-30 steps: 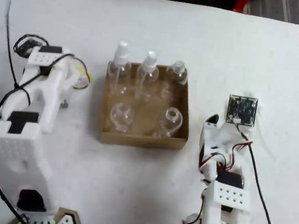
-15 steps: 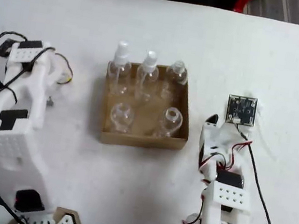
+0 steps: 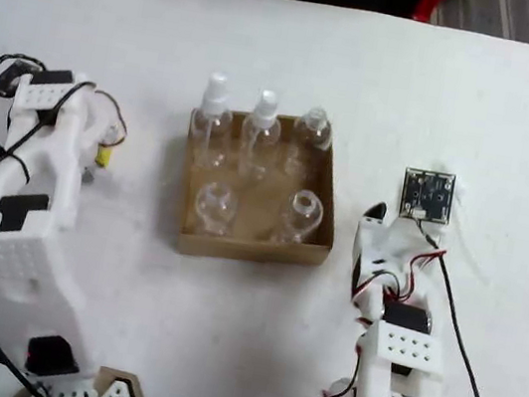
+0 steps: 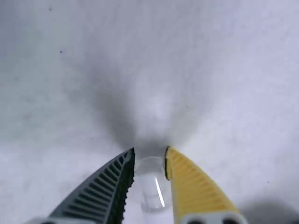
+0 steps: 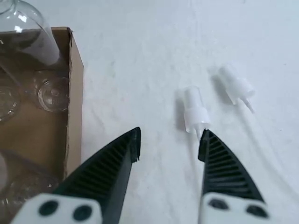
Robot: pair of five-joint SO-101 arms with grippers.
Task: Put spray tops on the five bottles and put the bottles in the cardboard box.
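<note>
The cardboard box (image 3: pixel 251 249) stands mid-table with five clear bottles in it. Two at its back, one (image 3: pixel 211 118) and its neighbour (image 3: pixel 261 125), carry white spray tops; an open bottle (image 3: pixel 312 131) and two in front (image 3: pixel 215 203) are bare. My left gripper (image 4: pixel 149 156) points down at the table left of the box (image 3: pixel 100 154), shut on a small clear spray top piece (image 4: pixel 153 189). My right gripper (image 5: pixel 170 140) is open and low right of the box (image 3: pixel 375 214). Two white spray tops (image 5: pixel 194 112) (image 5: pixel 236 84) lie just beyond it.
The small black circuit board (image 3: pixel 428 195) right of the box is the right arm's wrist camera. Cables trail from both arms. The box wall (image 5: pixel 74 102) stands close beside the right gripper's finger. White tabletop (image 3: pixel 298 53) stretches behind the box.
The left arm has swung left, away from the box, then settled with its gripper low over the table. The right arm and the bottles have stayed put.
</note>
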